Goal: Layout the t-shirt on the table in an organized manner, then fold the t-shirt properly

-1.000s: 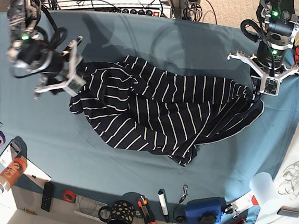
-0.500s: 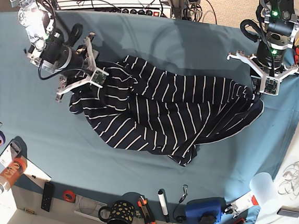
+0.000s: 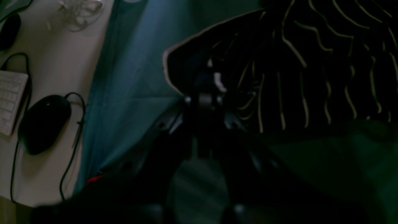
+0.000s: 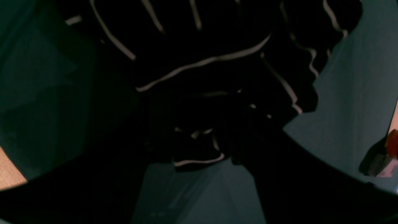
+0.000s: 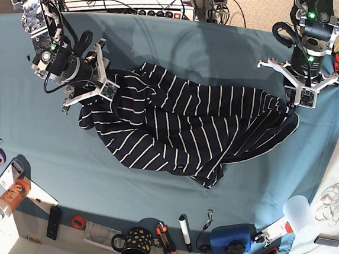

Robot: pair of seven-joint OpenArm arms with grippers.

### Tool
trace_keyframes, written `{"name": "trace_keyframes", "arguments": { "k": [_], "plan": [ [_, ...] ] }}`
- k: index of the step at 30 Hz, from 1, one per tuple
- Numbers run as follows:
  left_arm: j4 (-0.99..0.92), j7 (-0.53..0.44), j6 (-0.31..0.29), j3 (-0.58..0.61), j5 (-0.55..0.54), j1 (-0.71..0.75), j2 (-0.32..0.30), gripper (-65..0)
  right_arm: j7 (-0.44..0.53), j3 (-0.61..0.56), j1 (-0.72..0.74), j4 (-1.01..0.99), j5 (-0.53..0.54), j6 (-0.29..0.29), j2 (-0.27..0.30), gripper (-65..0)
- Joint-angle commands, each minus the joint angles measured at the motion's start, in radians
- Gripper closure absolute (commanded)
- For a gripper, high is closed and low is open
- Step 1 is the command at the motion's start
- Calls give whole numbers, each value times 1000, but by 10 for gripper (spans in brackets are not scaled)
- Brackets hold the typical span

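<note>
Now t-shirt (image 5: 181, 131) between both grippers

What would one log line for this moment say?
t-shirt: crumpled, unfolded on table | left tool: shut on t-shirt's edge | right tool: at opposite edge, not gripping

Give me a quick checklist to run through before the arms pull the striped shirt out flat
1. Left tool shut on the dark navy white-striped fabric t-shirt at its edge: ok, the left wrist view shows the hem pinched.
2. Right tool gripping the shirt: not yet; fabric lies below its open jaws in the right wrist view.
3. Shirt laid out flat: not ok, bunched and creased in the middle.
4. Bare teal-blue cloth-covered table around the shirt for spreading: ok.
5. Clutter along the near edge, such as the black spotted mug, apart from the shirt: ok.
</note>
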Motion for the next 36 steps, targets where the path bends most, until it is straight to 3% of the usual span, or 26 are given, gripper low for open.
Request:
{"name": "trace_keyframes", "arguments": {
  "k": [1, 5, 9, 16, 24, 28, 36],
  "plan": [
    [18, -26, 5, -2, 1, 1, -5, 0, 10, 8, 12, 12, 3, -3, 13, -266],
    [18, -26, 5, -2, 1, 1, -5, 0, -11, 9, 12, 36, 15, -3, 13, -266],
    [18, -26, 4, -2, 1, 1, -5, 0, -34, 9, 11, 145, 94, -3, 13, -266],
    [18, -26, 5, -2, 1, 1, -5, 0, -161, 9, -21, 210, 103, -3, 14, -266],
    [18, -26, 5, -2, 0, 1, -5, 0, -126, 9, -68, 209, 39, -3, 35, -266],
    [18, -26, 4, -2, 0, 1, -5, 0, -64, 9, -68, 204, -7, -3, 35, -266],
    [18, -26, 4, -2, 0, 1, -5, 0, -24, 9, -68, 102, -24, -3, 35, -266]
  ]
}}
